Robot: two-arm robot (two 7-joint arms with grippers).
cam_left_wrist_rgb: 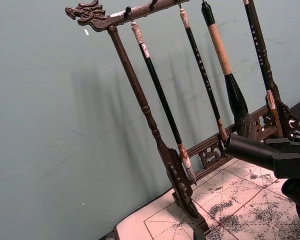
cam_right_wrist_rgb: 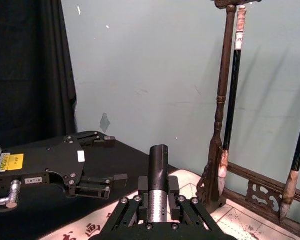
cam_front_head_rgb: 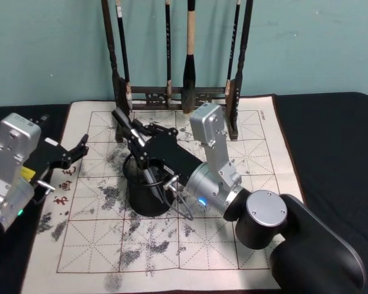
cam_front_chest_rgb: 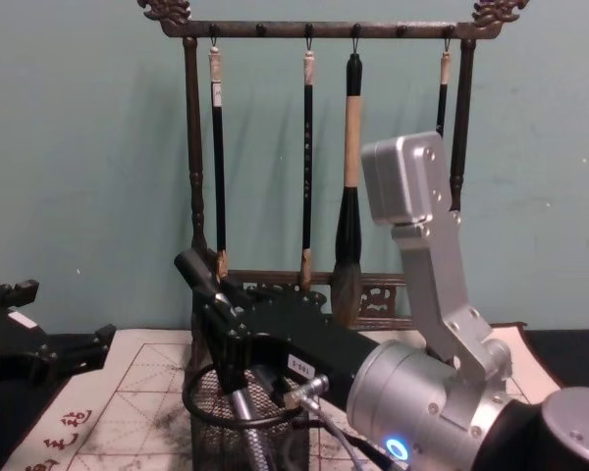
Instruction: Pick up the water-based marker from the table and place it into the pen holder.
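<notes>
My right gripper [cam_front_head_rgb: 144,150] is shut on the water-based marker [cam_front_head_rgb: 125,124], a black-capped pen with a silver-grey barrel, and holds it tilted over the pen holder [cam_front_head_rgb: 141,208]. From the chest, the marker's cap [cam_front_chest_rgb: 194,267] points up and to the left. Its grey lower end [cam_front_chest_rgb: 247,417] dips inside the rim of the black mesh pen holder [cam_front_chest_rgb: 201,427]. In the right wrist view the marker [cam_right_wrist_rgb: 158,170] sits clamped between the fingers of the right gripper [cam_right_wrist_rgb: 158,210]. My left gripper [cam_front_head_rgb: 81,152] is open and holds nothing, parked at the mat's left edge.
A tall dark wooden brush rack [cam_front_head_rgb: 172,95] with several hanging brushes stands just behind the pen holder. An ink-stained gridded calligraphy mat [cam_front_head_rgb: 233,245] covers a black tablecloth [cam_front_head_rgb: 331,135]. The left gripper [cam_right_wrist_rgb: 112,160] lies close on the holder's left.
</notes>
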